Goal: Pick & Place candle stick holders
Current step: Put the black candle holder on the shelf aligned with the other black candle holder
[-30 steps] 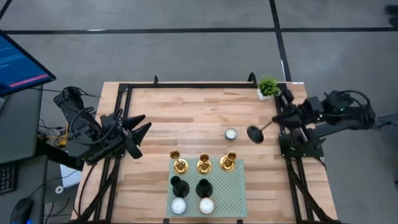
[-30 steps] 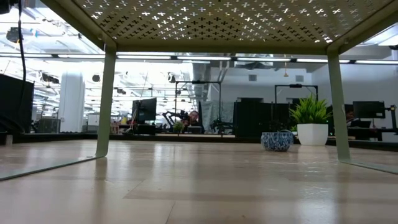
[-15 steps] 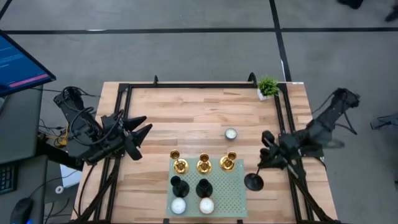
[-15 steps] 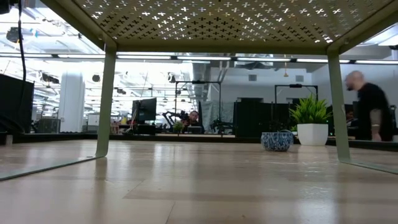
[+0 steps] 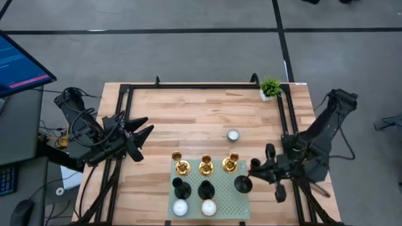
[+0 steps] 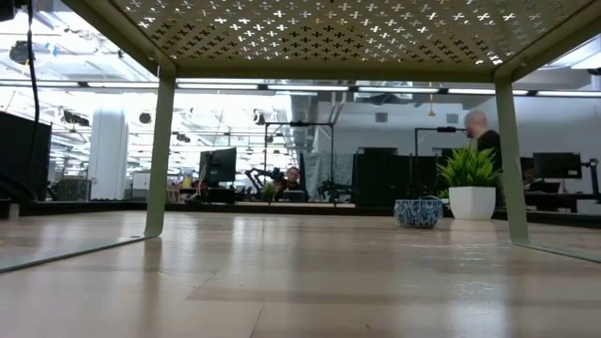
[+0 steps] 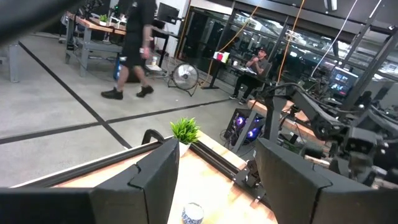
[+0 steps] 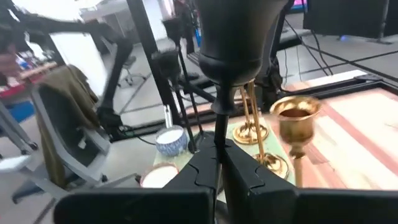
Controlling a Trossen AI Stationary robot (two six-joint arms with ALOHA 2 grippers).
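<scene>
No text, label, brand, number or sign can be read anywhere; the monitor [image 5: 22, 66] at nine o'clock shows only blurred, illegible lines.

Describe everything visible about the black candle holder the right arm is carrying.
The black candle holder is matte black, with a round base, a slim stem and a flared cup. The right gripper is shut on its stem, its fingers pressed together around it. Seen from above, the holder lies tilted, base toward the green perforated tray, over the tray's right edge beside the gold holders. Whether it touches the tray cannot be told.
</scene>
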